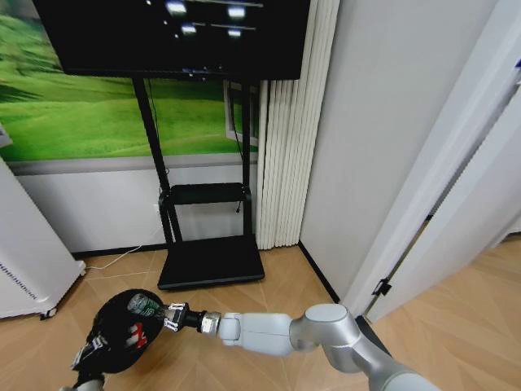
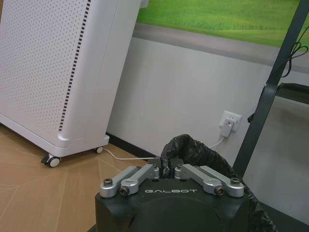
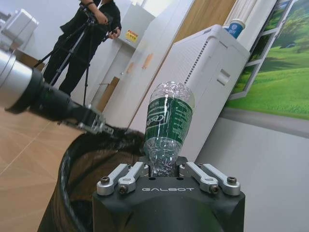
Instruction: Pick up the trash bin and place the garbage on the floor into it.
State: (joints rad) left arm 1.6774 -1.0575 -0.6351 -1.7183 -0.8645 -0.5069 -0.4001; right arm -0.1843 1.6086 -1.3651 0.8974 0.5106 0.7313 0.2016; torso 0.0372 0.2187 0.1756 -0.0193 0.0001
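Your right claw is gripping the bottle over the bin; your left claw is pinching its rim; wrappers already inside.

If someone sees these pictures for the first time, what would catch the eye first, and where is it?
Most striking is the clear plastic bottle with a green label, clamped in the right gripper just above the open mouth of the black trash bin low at the robot's front left. The left gripper pinches the bin's bagged rim, holding it up, and red wrappers lie inside. Behind stands a dark screen on a black stand.
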